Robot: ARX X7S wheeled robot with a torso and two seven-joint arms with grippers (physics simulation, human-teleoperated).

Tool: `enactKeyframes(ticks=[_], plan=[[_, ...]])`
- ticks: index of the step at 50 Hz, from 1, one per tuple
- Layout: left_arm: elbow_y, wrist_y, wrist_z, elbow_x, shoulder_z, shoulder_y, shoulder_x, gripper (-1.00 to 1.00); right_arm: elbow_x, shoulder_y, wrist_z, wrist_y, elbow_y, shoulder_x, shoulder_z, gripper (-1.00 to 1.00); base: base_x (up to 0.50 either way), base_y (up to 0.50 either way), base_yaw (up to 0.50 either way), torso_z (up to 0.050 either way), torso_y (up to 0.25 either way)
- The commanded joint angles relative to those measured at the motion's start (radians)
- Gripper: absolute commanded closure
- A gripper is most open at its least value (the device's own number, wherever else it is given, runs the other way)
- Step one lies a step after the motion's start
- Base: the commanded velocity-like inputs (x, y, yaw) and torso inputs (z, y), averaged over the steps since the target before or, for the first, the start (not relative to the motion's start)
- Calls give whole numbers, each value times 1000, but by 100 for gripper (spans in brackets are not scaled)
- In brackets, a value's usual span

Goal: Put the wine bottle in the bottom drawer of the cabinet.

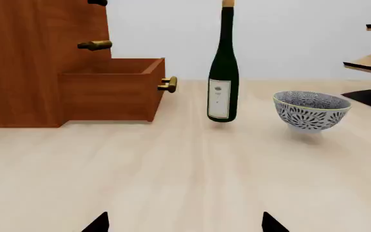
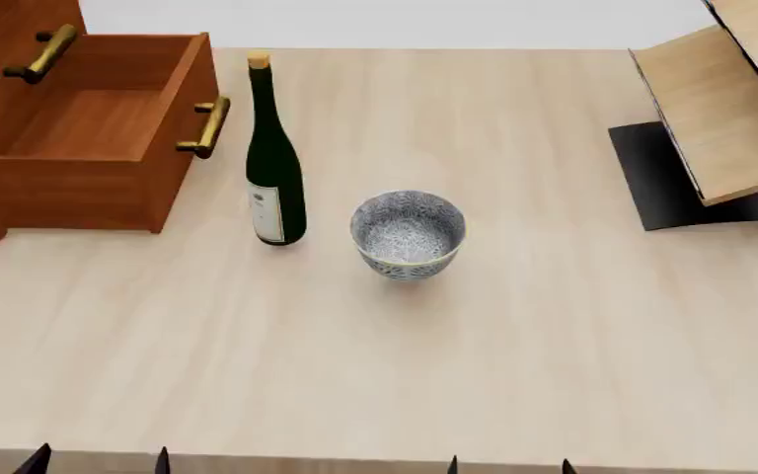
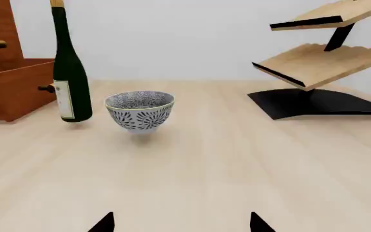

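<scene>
Nearby, a patterned bowl sat just beside the wine bottle, which stood upright on the surface, cork up, near the pulled-out bottom drawer. Both tools' fingertips stood spread wide, holding nothing.

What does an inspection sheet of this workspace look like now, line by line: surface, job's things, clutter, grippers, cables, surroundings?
Surface: pale wood table, no spills seen.
Job's things: bottle upright, corked, standing apart from the drawer front; bottom drawer pulled open, nothing inside; cabinet at the table's left, upper drawers shut.
Clutter: patterned bowl upright beside the bottle, not touching it; light-wood rack on a black base at the far right.
Grippers: left gripper and right gripper both open, holding nothing, low at the near edge, far from the bottle.
Cables: nothing seen.
Surroundings: plain pale wall behind the table.
</scene>
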State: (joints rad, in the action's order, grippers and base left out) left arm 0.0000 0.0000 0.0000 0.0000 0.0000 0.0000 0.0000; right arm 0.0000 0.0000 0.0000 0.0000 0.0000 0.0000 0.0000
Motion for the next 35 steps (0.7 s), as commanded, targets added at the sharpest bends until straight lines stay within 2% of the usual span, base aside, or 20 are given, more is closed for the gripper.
enactKeyframes(ticks=[1,2,3,5,6,8,9,12,15,16,19,20,22,23,25,27,28,29,34,35], plan=[[0,0,-11,-10,0,0,-10,-100,9,0,13,0,0,9,-13,-100,0,0,0,0,0],[-94,84,-23,4,15,-8,-9,-100,-9,1,13,5,1,12,-18,-100,0,0,0,0,0],[-36,26,-41,8,23,-8,-14,-100,4,2,17,5,2,16,-23,-100,0,0,0,0,0],[-120,132,-59,-1,30,-9,-21,-100,21,-3,23,0,-8,24,-32,-100,0,0,0,0,0],[-33,81,-52,-32,27,5,-26,-100,19,-2,32,-4,-3,27,-35,-100,0,0,0,0,0],[-11,59,-51,-58,28,7,-33,-100,33,2,33,-4,12,32,-42,-100,0,0,0,14,0],[-67,112,-47,-65,29,3,-34,-100,41,2,35,-12,19,33,-44,-100,0,0,0,37,0],[-1,42,-61,-85,32,-2,-41,-100,43,1,55,-8,14,40,-48,-100,0,0,0,42,0],[-9,65,-60,-104,36,-2,-45,-100,34,6,80,7,17,43,-55,-100,0,0,0,49,4],[-106,161,-63,-94,36,-14,-40,-100,32,6,88,8,16,44,-58,-100,0,0,0,50,8],[-67,111,-70,-118,38,-15,-49,-100,-17,18,164,93,7,39,-57,-100,0,0,0,50,8],[-114,158,-66,-116,42,-17,-47,-100,-12,18,159,74,7,45,-62,-100,0,0,0,50,8],[-10,86,-86,-87,62,2,-61,-100,6,14,149,68,0,51,-64,-100,0,0,0,50,8],[-89,158,-88,-78,65,-4,-57,-100,6,15,152,68,1,53,-66,-100,0,0,0,50,6],[-112,161,-71,-108,65,-10,-61,-100,6,18,156,66,3,57,-72,-100,0,0,0,50,8],[-2,57,-79,-118,72,0,-74,-100,21,16,146,81,-16,62,-77,-100,0,0,0,50,8],[-60,106,-71,-120,74,-7,-72,-100,32,15,140,87,-25,64,-77,-100,0,0,0,50,10],[24,25,-90,-122,72,-7,-78,-100,32,17,147,108,-44,67,-75,-100,0,0,0,50,8],[138,-83,-130,-68,106,28,-100,-100,45,10,146,230,-179,88,-80,-100,0,0,0,50,8],[288,-229,-126,-98,105,30,-112,-100,45,11,150,265,-212,92,-79,-100,0,0,0,50,10]])
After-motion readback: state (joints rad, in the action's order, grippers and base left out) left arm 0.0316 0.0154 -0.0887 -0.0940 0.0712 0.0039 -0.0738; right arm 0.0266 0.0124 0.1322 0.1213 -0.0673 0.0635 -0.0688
